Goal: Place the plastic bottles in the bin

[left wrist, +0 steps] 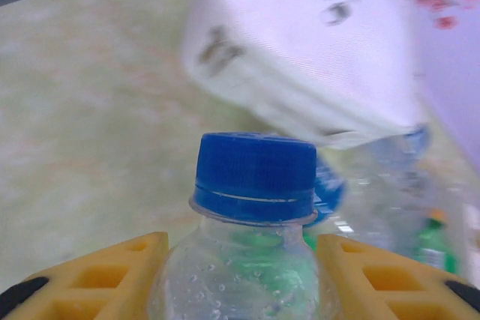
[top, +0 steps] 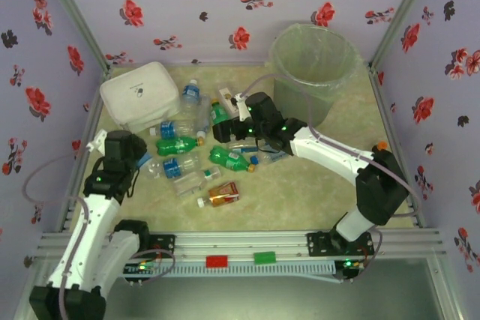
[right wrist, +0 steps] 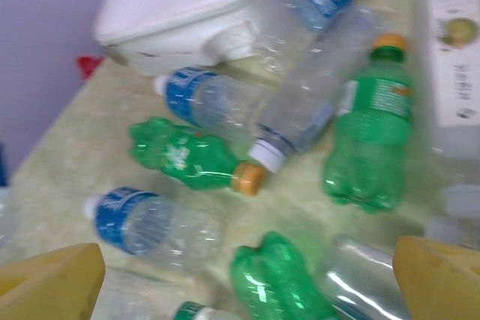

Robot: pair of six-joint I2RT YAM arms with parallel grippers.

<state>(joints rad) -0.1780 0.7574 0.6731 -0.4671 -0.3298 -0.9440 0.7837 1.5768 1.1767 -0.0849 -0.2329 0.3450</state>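
Beside the white box (left wrist: pixel 315 50), the left gripper (left wrist: pixel 240 260) clamps a blue-capped bottle (left wrist: pixel 253 177); the right gripper (right wrist: pixel 247 271) gapes above scattered bottles (right wrist: pixel 367 133).

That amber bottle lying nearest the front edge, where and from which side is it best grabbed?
Probably across the middle of the amber bottle, coming straight down from above. It lies on its side, its cap pointing left, with some space around it. A grip closing across the round body, front to back, should meet nothing else.
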